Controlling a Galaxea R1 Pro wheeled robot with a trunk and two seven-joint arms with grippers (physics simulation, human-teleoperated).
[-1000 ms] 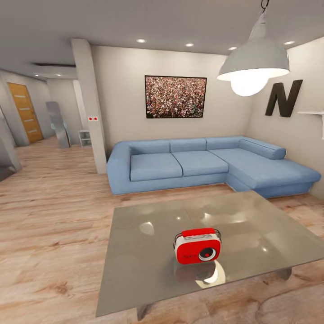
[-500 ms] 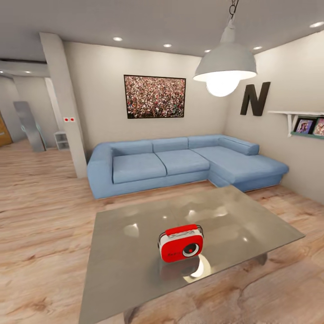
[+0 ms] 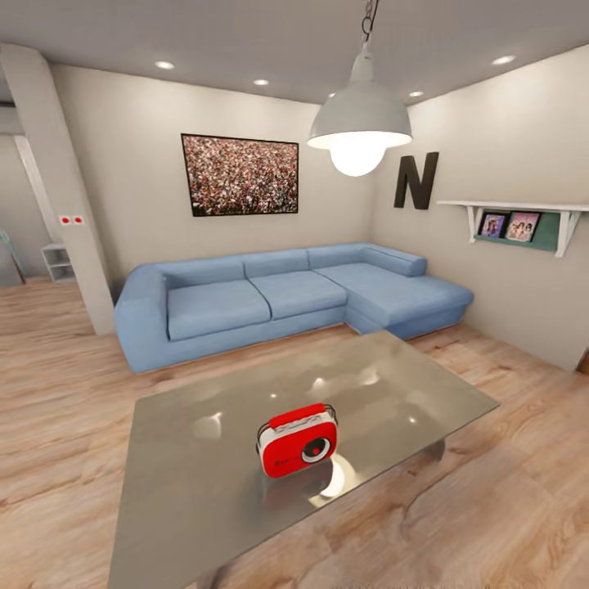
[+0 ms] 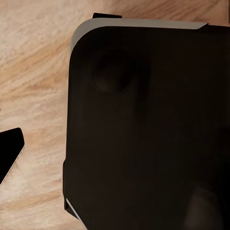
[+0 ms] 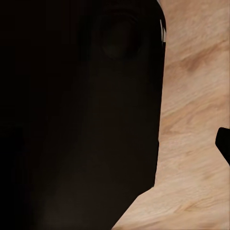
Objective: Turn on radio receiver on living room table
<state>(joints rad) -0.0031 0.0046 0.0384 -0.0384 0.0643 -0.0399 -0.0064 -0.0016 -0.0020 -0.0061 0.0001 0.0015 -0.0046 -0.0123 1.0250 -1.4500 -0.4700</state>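
Note:
The red radio receiver (image 3: 297, 440) stands upright on the glossy grey table (image 3: 196, 483), near its front middle, with the round dark dial facing me and the wire handle on top. The living room's light wood floor (image 3: 57, 425) surrounds the table. In the left wrist view a dark rounded body (image 4: 143, 129) blocks most of the floor, and a black sliver (image 4: 9, 155) sits at the edge. In the right wrist view a dark body (image 5: 76, 110) does the same, with a black sliver (image 5: 223, 143) at the edge. Neither view reveals the jaws' state.
A blue L-shaped sofa (image 3: 270, 294) stands behind the table against the beige wall, under a framed crowd picture (image 3: 240, 174). A white dome pendant lamp (image 3: 360, 123) hangs over the table. A wall shelf (image 3: 515, 221) is at the right and a pillar (image 3: 57, 188) at the left.
The whole head picture has shifted left, so the camera has turned right; the shelf has come into view and the hallway door has left it. The radio still stands on the table.

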